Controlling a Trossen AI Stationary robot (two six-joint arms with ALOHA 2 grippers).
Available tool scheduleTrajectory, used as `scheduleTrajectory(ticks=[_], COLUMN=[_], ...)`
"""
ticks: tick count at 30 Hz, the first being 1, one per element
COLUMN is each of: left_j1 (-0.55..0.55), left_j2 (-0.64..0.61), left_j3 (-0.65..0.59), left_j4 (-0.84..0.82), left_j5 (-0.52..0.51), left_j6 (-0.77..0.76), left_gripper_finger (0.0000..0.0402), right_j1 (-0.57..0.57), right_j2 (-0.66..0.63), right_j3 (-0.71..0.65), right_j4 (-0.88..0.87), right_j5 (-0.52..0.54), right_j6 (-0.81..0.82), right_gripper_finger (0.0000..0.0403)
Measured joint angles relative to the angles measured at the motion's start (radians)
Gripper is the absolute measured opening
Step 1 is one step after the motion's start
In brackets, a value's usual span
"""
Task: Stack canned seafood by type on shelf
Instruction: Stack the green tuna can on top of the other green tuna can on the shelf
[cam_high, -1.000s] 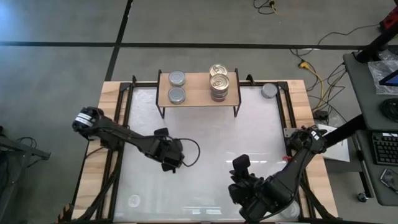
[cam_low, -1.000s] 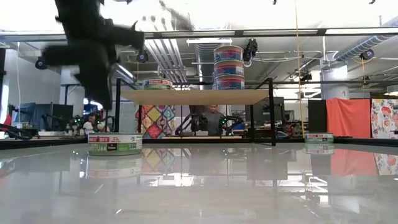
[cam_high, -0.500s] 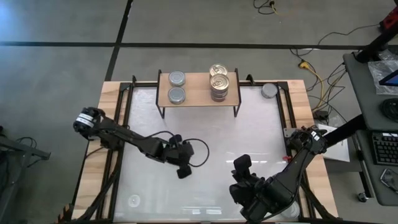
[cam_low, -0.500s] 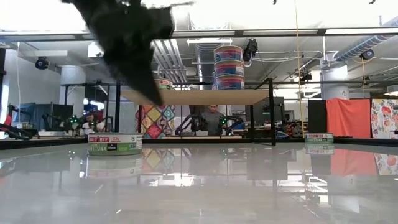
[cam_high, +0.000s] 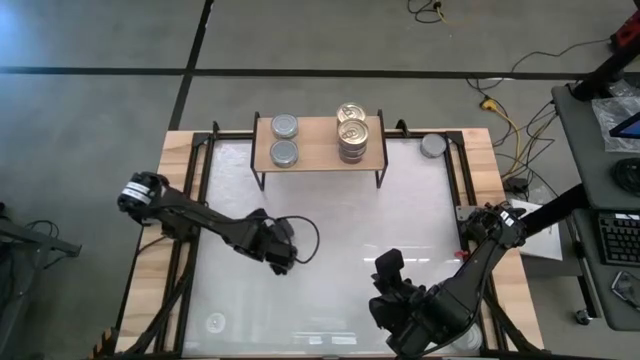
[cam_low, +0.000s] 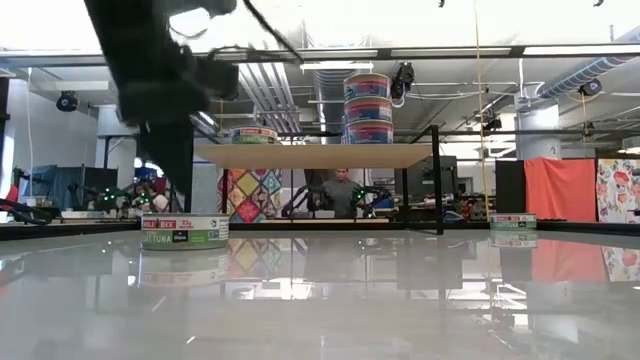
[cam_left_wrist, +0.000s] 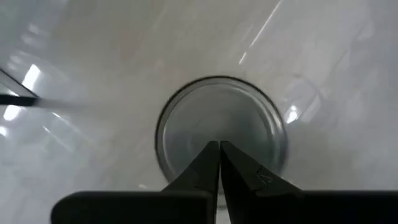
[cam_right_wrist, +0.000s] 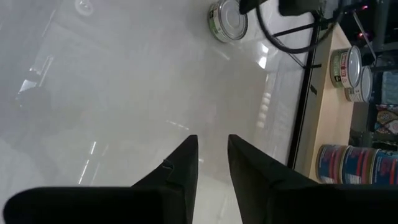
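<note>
- We see the left gripper (cam_high: 281, 256) left of centre in the high view, above the white tabletop (cam_high: 340, 210); its fingers (cam_left_wrist: 208, 168) are pressed together, pinching nothing.
- In the left wrist view, a silver-lidded tin (cam_left_wrist: 221, 127) sits on the tabletop just past those closed fingertips. The low view shows this green-labelled tin (cam_low: 184, 231) at the left of the frame, below the dark arm.
- The right gripper (cam_high: 386, 268) waits at the lower middle of the high view; its fingers (cam_right_wrist: 183, 163) stand slightly apart with only bare tabletop showing between them.
- The shelf (cam_high: 320, 142) stands at the upper middle of the high view.
- On the shelf's left part we count two silver-lidded tins (cam_high: 285, 139), side by side and not stacked.
- On its right part stands a stack of gold-lidded tins (cam_high: 352, 133); the low view shows three in it (cam_low: 368, 107).
- One more silver-lidded tin (cam_high: 432, 146) rests on the tabletop near its upper right corner, beside the shelf.
</note>
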Motion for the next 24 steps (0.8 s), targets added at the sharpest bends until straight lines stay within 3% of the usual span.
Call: scheduleTrajectory(ticks=[5, 15, 20, 24], left_j1=[0.002, 0.002, -0.006, -0.009], left_j2=[0.002, 0.015, -0.022, -0.06], left_j3=[-0.077, -0.079, -0.015, 0.022], left_j4=[0.146, 0.382, 0.314, 0.125], left_j5=[0.0, 0.018, 0.017, 0.009], left_j6=[-0.039, 0.052, 0.116, 0.111], left_gripper_finger=[0.0, 0.0, 0.0, 0.0], right_j1=[0.0, 0.0, -0.006, -0.01], right_j2=[0.0, 0.0, 0.0, 0.0], right_j3=[-0.004, -0.005, -0.006, -0.009], right_j4=[0.001, 0.007, 0.018, 0.018], right_j5=[0.0, 0.0, 0.0, 0.001], right_j6=[0.0, 0.002, -0.017, -0.002], right_gripper_finger=[0.0087, 0.0074, 0.0064, 0.0061])
